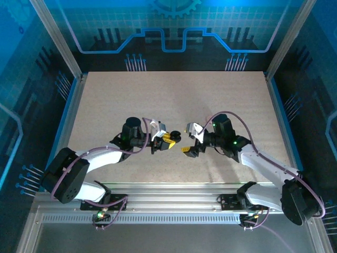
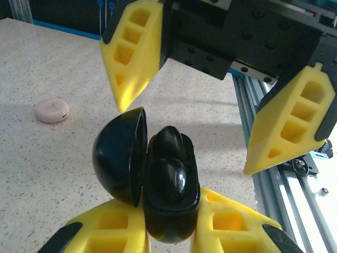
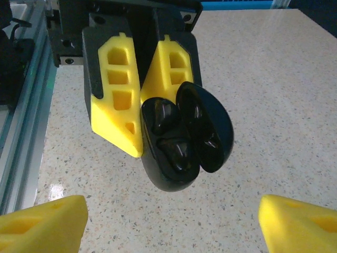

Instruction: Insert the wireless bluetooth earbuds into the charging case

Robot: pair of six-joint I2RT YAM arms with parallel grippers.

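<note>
The left jaws are pinching the charging case (image 2: 171,211) by its base, their yellow fingertips (image 2: 110,232) closing tight on either side of it. The case is standing open, with its lid (image 2: 118,158) swinging out to one side on the hinge and the hollow of the base facing the right jaws. Two glossy black rounded shapes are sitting in that base, one above the other. They are looking like the wireless bluetooth earbuds (image 2: 169,176) seated in their wells, though black on black is hiding their stems.

The right jaws are standing wide apart and gripping nothing. Seen from the left wrist, their yellow fingertips (image 2: 129,63) are hanging over the case, one tip just above the lid's rim; whether it is touching, I cannot tell. From the right wrist, the case is sitting between those open jaws and a little beyond them, apart from both tips.

From above, the two sets of jaws are meeting tip to tip over the middle of the speckled worktop (image 1: 158,95). A small pale pink round disc (image 2: 52,110) is lying on the worktop, well off to the lid's side of the left jaws — apart from everything.
</note>
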